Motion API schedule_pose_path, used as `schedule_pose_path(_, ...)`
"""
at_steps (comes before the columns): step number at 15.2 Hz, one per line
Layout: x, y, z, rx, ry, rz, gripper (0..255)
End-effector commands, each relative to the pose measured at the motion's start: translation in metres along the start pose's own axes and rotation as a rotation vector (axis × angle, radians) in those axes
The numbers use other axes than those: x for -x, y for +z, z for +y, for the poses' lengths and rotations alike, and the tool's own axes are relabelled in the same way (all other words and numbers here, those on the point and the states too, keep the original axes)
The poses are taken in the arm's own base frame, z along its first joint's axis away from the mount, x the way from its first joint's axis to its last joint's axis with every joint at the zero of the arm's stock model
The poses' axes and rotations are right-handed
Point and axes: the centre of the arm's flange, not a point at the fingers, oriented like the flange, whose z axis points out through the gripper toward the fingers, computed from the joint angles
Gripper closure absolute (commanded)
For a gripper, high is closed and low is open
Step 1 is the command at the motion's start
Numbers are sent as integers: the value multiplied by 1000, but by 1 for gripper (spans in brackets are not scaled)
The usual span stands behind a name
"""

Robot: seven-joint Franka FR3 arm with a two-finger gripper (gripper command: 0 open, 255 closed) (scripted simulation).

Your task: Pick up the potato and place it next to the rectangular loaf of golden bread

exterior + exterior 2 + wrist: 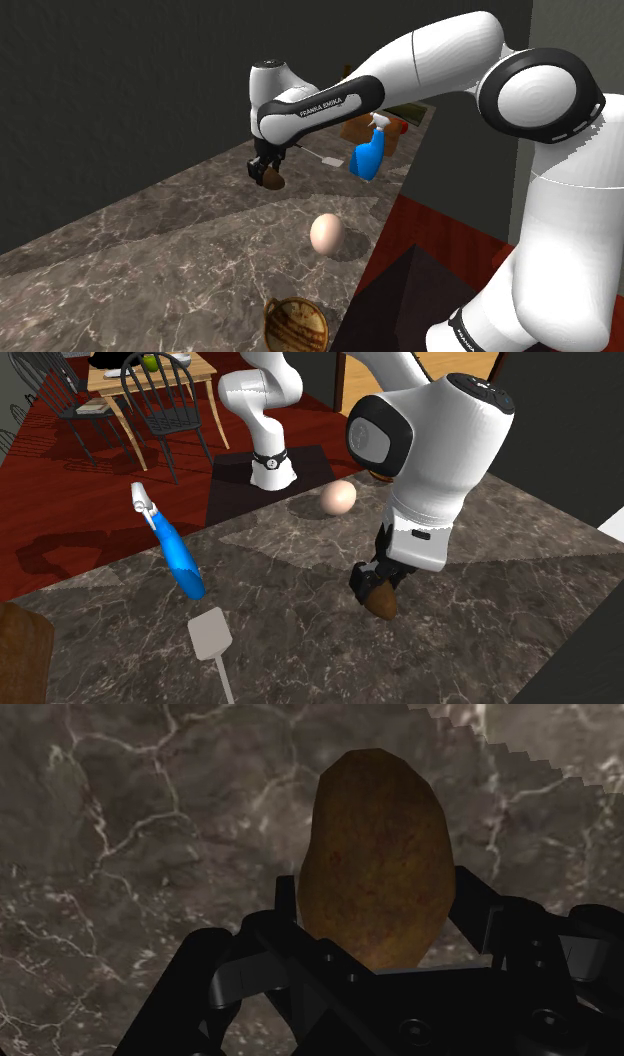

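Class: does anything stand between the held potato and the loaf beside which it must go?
Yes. A blue spray bottle and a white spatula lie on the counter between the potato, clasped in the gripper, and the brown loaf.

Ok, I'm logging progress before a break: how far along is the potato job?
Done: the gripper is shut on the potato, so the pick looks made. In hand: it holds the potato over the marble counter. Left: carrying it past the blue spray bottle to the brown block that is probably the loaf, and setting it down beside it.
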Motion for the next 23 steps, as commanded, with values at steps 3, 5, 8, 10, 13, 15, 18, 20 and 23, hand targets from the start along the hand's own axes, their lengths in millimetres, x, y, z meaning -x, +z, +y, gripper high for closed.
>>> schedule_pose_path(3,0,-16,2,0,-1,0,255)
schedule_pose_path(5,0,-26,3,0,-1,0,255)
schedule_pose_path(8,-1,-42,6,0,-1,0,255)
schedule_pose_path(10,-1,-52,7,0,-1,0,255)
schedule_pose_path(13,-1,-68,10,0,-1,0,255)
schedule_pose_path(15,-1,-78,11,0,-1,0,255)
schedule_pose_path(18,-1,-94,14,0,-1,0,255)
schedule_pose_path(20,-2,-104,15,0,-1,0,255)
schedule_pose_path(23,-2,-120,17,0,-1,0,255)
